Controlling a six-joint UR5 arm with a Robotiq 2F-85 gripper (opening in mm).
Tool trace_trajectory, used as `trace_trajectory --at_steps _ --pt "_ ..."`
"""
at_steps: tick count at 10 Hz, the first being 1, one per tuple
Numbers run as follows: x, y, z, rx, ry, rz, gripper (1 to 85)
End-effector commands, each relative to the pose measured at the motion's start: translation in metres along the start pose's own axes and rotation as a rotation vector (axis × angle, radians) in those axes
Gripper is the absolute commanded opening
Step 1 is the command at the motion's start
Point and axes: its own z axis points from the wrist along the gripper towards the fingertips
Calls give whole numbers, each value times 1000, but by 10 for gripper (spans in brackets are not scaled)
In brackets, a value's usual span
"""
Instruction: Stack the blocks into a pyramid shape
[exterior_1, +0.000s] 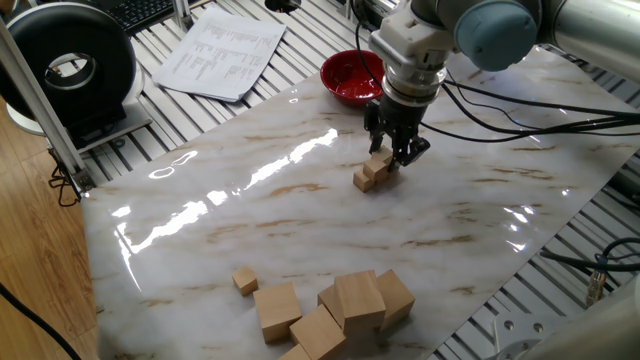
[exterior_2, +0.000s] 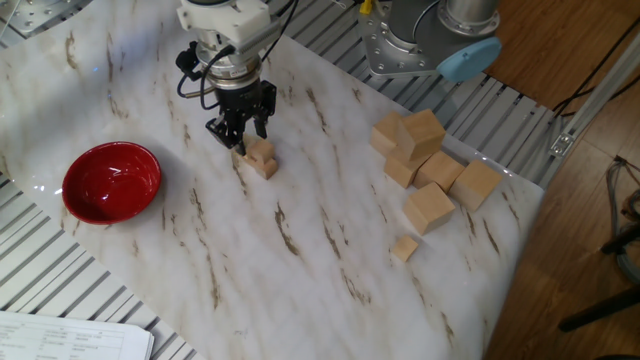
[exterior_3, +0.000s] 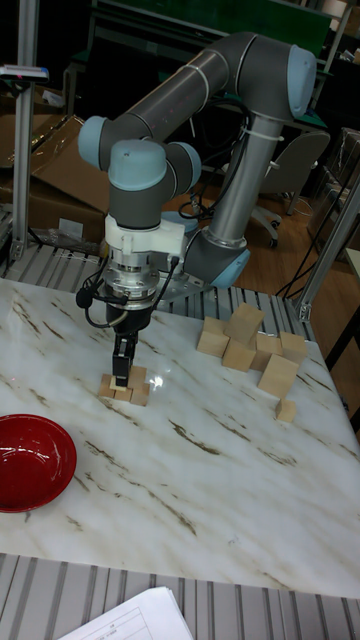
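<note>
Tall fixed view: my gripper (exterior_3: 121, 375) hangs at the small stack of blocks (exterior_3: 124, 388) on the marble table (exterior_3: 200, 480); I cannot tell whether my jaws grip. One small block (exterior_3: 286, 410) sits beside the larger cubes (exterior_3: 250, 350).

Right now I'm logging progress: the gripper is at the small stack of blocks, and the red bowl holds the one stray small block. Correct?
Not quite. The red bowl is empty in the other fixed view; the stray small block lies on the table near the larger cubes. The gripper is at the small stack.
</note>
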Motion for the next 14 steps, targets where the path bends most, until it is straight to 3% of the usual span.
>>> trace_trajectory --at_steps 1,2,6,11,14 --pt "-3 -1 -1 2 -15 20 447" --pt "-3 -1 -1 2 -12 29 417" --pt "-2 -2 -1 7 -9 9 450" --pt "-5 2 -1 -9 -23 -15 633" --pt "-7 3 -1 -13 -27 -13 643"
